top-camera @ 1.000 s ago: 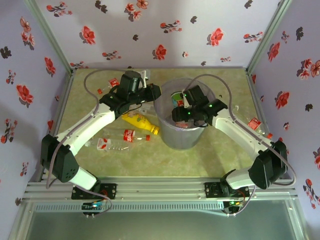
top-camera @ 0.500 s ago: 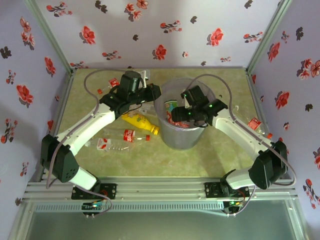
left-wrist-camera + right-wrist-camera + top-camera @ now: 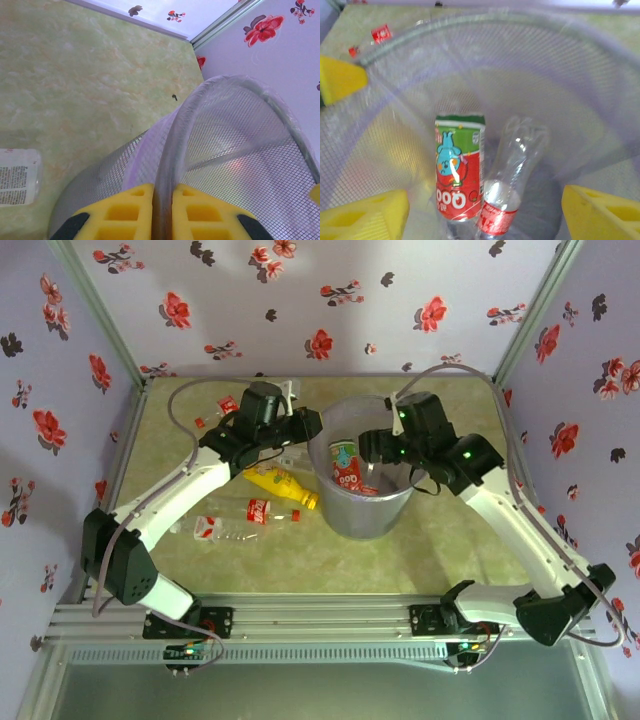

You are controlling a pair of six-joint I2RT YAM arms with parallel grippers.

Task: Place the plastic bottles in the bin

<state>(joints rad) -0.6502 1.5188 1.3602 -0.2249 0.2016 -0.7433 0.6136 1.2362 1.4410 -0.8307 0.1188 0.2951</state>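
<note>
Overhead, bin [image 3: 362, 518]: round, translucent grey-lavender mesh, upright at mid-table, far bigger than any bottle.
Overhead, bottles: red-and-green labelled bottle [image 3: 345, 468] inside the bin; yellow bottle [image 3: 281, 485] lying just left of it; clear red-labelled bottle [image 3: 252, 512] on the table nearer the arms.
Overhead, left gripper [image 3: 308, 428]: at the bin's left rim.
Overhead, right gripper [image 3: 372, 445]: over the bin's mouth, near the middle.
Overhead, table [image 3: 300, 575]: pale green, marbled.
Overhead, walls [image 3: 350, 330]: lavender, strewn with red and dark flowers.
Left wrist, left gripper [image 3: 162, 202]: yellow fingers pinched tight on the bin's rim, wall caught between them.
Left wrist, white-labelled bottle [image 3: 17, 177]: clear, flat on the table, left of the bin, apart from it.
Right wrist, right gripper [image 3: 482, 217]: yellow fingers spread wide, gripping nothing, looking down into the bin.
Right wrist, contents: red-and-green labelled bottle beside a clear crumpled bottle [image 3: 515, 160] with a red label, side by side and touching at the bottom.
</note>
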